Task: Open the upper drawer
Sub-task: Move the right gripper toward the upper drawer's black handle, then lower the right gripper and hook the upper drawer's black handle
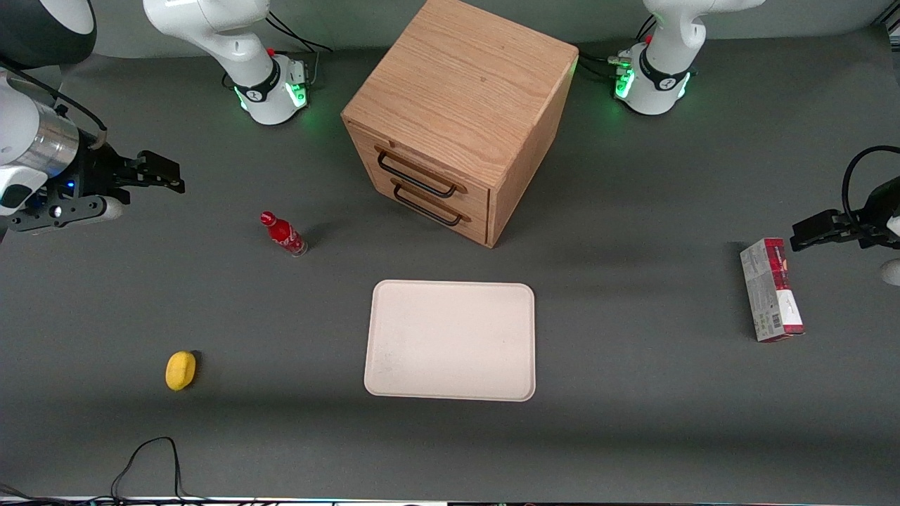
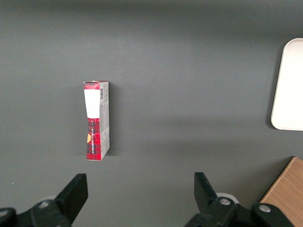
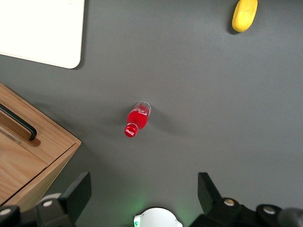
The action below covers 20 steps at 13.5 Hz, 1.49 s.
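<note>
Right wrist view is showing the gripper (image 3: pixel 142 198) with jaws spread wide and holding nothing, hanging high over bare table with the red bottle (image 3: pixel 136 118) standing below it. Cabinet (image 1: pixel 460 112) corner and one end of a black handle are edging into that view. Front view is placing the gripper (image 1: pixel 165 176) toward the working arm's end of the table, well apart from the cabinet. Upper drawer (image 1: pixel 422 172) is sitting shut, flush with the lower drawer (image 1: pixel 436 204) beneath it; its handle (image 1: pixel 416 176) is free. Judging the reach not yet begun: best to pass above the bottle, close on the upper handle's middle, then pull straight out along the drawer's line. Tray (image 1: pixel 450 341) is lying nearer the front camera.
</note>
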Available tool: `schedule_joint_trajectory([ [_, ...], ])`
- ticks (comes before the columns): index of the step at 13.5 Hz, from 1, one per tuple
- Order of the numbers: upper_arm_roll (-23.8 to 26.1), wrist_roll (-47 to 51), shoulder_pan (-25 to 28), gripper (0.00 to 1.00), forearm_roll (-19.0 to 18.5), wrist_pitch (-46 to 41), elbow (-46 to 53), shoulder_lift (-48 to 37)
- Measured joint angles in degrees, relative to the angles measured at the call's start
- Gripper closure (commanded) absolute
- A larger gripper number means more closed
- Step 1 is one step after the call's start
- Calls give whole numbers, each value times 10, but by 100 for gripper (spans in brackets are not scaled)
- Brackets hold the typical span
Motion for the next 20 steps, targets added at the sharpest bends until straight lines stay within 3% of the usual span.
schedule_joint_trajectory([
  [4, 7, -1, 7, 0, 8, 0, 27, 13],
  [9, 34, 34, 141, 0, 13, 1, 99, 102],
  [14, 41, 36, 239, 2, 60, 3, 138, 163],
  [17, 42, 36, 278, 0, 60, 17, 139, 187],
  [20, 42, 35, 284, 0, 60, 31, 139, 205],
])
